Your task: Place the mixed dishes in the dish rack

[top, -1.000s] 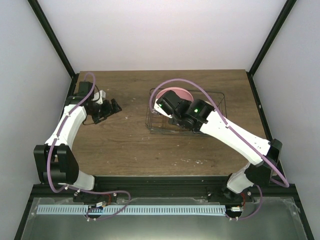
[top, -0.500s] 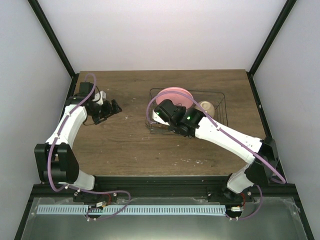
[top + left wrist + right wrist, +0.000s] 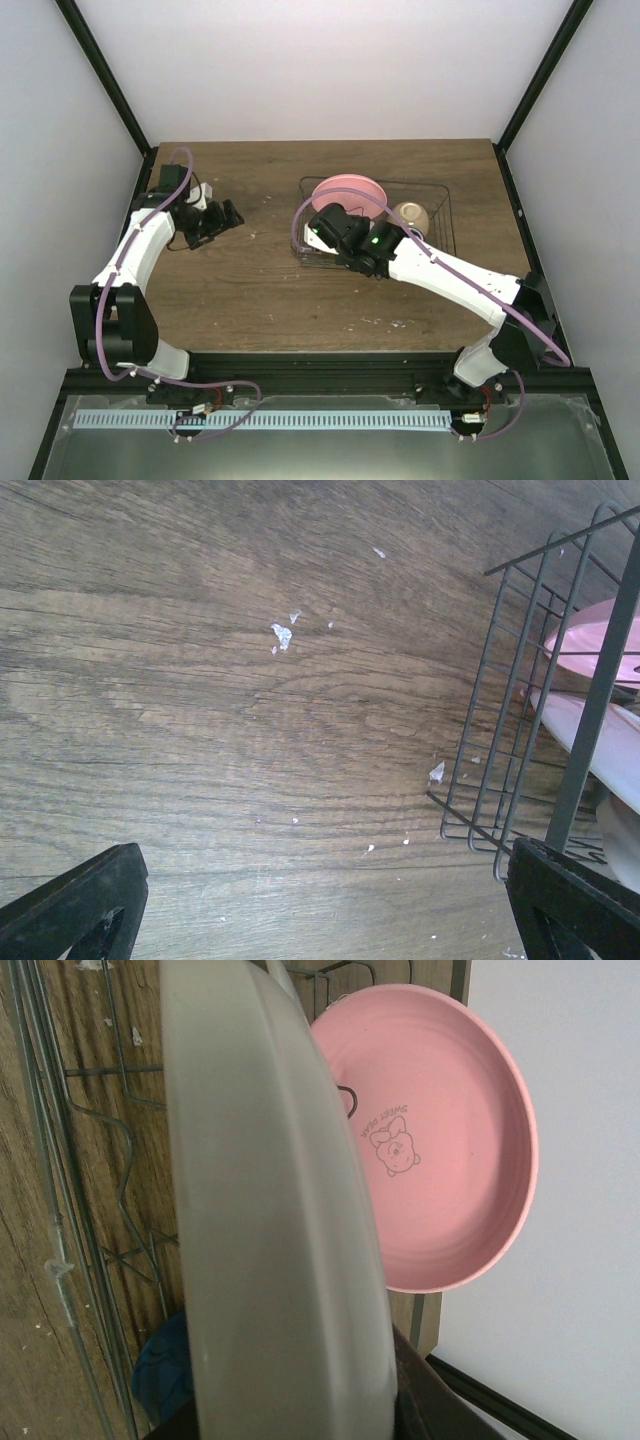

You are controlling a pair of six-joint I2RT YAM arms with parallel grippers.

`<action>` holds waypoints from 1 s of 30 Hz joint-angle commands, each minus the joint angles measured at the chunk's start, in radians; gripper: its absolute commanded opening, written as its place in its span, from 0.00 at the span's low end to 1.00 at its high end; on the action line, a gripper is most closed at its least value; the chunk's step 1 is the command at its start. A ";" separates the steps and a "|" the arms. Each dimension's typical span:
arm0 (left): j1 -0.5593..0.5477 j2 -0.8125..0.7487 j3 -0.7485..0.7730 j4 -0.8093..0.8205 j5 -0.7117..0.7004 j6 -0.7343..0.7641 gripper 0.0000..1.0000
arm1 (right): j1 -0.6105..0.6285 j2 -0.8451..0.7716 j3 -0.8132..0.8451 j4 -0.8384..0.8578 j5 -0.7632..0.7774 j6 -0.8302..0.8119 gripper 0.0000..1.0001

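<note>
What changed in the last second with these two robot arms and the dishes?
The right hand slid a little toward the near side of the rack. Its arm shifted above the rack, uncovering the cream bowl and more of the pink plate. Nothing was visibly grabbed or let go. The left hand, open over the table, and the rack stayed put.

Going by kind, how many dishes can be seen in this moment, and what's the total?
Plates: 2, the pink plate and the pale plate
Bowls: 1, the cream bowl
Mugs: 1, the dark blue mug, mostly hidden
Total: 4
</note>
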 commanded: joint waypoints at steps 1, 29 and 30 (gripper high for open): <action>0.000 0.009 -0.008 0.009 0.001 0.016 1.00 | -0.004 -0.016 -0.010 0.049 0.056 0.014 0.02; 0.001 0.025 -0.014 0.018 0.017 0.016 1.00 | -0.005 0.016 -0.131 0.201 0.098 -0.055 0.44; 0.001 0.025 -0.012 0.018 0.016 0.016 1.00 | -0.004 0.017 -0.131 0.202 0.101 -0.056 0.44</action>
